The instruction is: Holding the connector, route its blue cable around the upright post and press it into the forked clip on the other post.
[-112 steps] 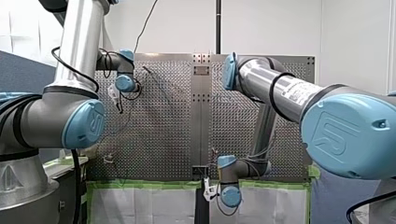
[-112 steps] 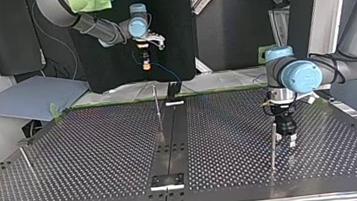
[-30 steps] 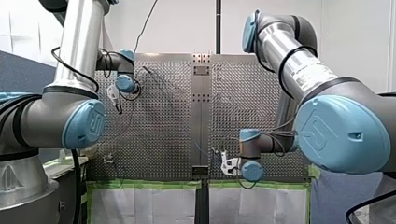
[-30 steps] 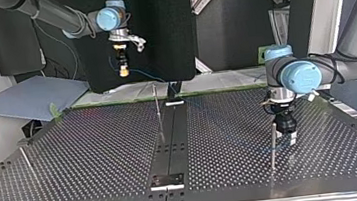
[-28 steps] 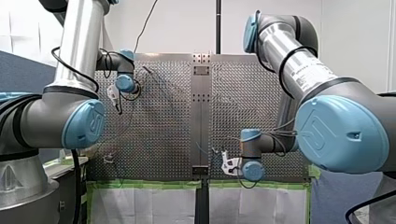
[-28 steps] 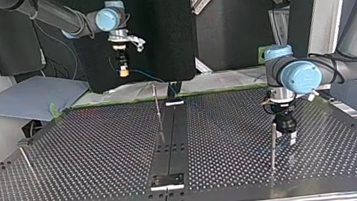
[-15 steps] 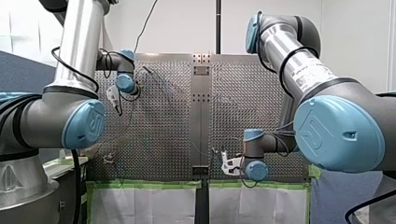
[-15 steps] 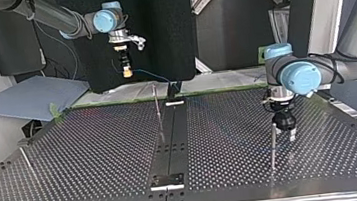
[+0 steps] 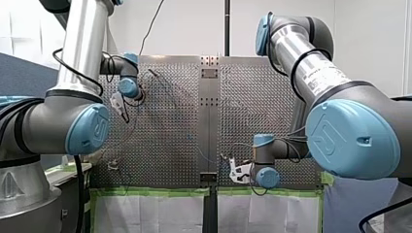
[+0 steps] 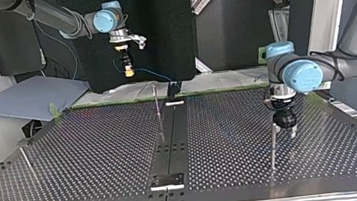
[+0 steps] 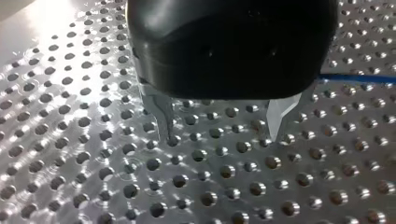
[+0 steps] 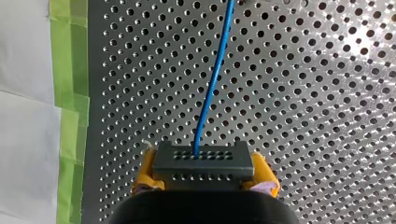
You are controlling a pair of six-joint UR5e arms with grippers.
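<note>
In the right wrist view a black connector [image 12: 204, 161] sits between yellow pads [image 12: 144, 175], and my right gripper [image 12: 204, 170] is shut on it. Its blue cable [image 12: 212, 84] runs ahead over the perforated plate. The top view has that gripper [image 10: 127, 71] hanging above the table's far edge, with the cable [image 10: 156, 76] sloping down toward a thin upright post [image 10: 157, 107] at the middle. My left gripper [image 10: 287, 128] hovers low beside another post [image 10: 273, 146] at that view's right. Its metal fingers [image 11: 161, 116] stand open and hold nothing.
A third thin post [image 10: 26, 161] stands at the top view's left. A dark centre rail [image 10: 171, 141] runs across the perforated table [image 10: 82, 156]. Green tape [image 12: 70, 93] and white sheeting border the plate. A stretch of blue cable [image 11: 355, 78] lies beside my left gripper.
My right gripper has drifted slightly toward the middle post with the connector. My left gripper has risen a little beside its post and stays open.
</note>
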